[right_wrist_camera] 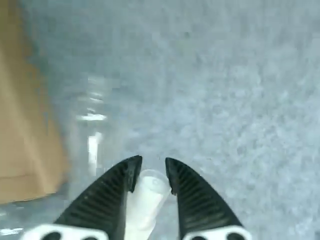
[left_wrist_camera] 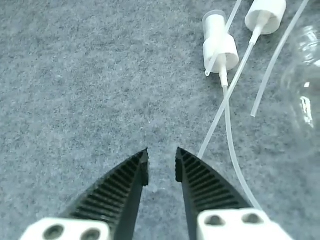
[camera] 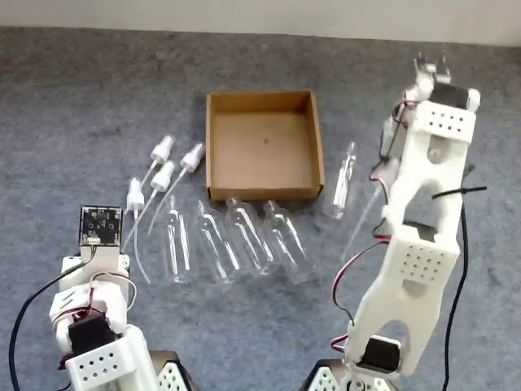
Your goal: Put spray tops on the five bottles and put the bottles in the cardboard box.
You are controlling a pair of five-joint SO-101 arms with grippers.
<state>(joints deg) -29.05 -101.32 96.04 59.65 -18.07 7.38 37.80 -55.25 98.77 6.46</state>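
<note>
With my left claw (left_wrist_camera: 161,152) barely parted and empty, my right claw (right_wrist_camera: 152,162) pinches a spray top (right_wrist_camera: 145,200) beside the cardboard box (camera: 260,194), and I worry its dangling tube (camera: 361,224) could miss the neck of the bottle (camera: 344,181).

We see the cardboard box (camera: 262,145) sitting flat, top open. Four clear bottles (camera: 214,242) lie uncapped in a row just in front of it, a fifth bottle (camera: 343,181) beside its right wall. Four white spray tops (camera: 164,175) with long tubes lie left of the box; a fifth spray top (right_wrist_camera: 146,197) sits clamped in the right gripper (right_wrist_camera: 152,162)
</note>
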